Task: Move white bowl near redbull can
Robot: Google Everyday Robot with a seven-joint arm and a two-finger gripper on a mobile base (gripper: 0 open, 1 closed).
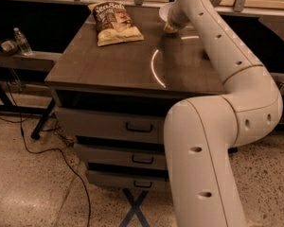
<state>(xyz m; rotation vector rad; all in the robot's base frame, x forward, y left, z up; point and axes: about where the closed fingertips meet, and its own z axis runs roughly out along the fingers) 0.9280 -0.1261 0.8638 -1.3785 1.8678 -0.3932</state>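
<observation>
Reaching up from the bottom right, the robot's white arm [213, 141] is crossing over the near right corner of the surface [109, 65] and ending at the far edge, a little right of the middle. The claw [170, 27] is sitting there, low over the surface, with the wrist covering most of it. Whether it is spread or pressed together I cannot tell.

The white bowl [164, 11] is showing only as a pale curved sliver just left of the wrist, at that same far edge and right against the claw. Whether it is resting on the surface or hanging just above it is not clear. The arm is also covering the right edge and the far right corner of the surface, so whatever is standing there is hidden.

Counting what is showing: one bowl, and one chip bag [114, 22] lying flat near the far left corner, well apart from the bowl. Under the surface, three drawers [109, 124] are stacking up, each with one dark handle, and the arm is cutting off their right ends. One water bottle [22, 40] is standing on a low ledge to the left of the surface. One dark cable [61, 167] is trailing across the floor, and one blue tape cross [135, 209] is lying below the drawers, cut off by the bottom edge.
</observation>
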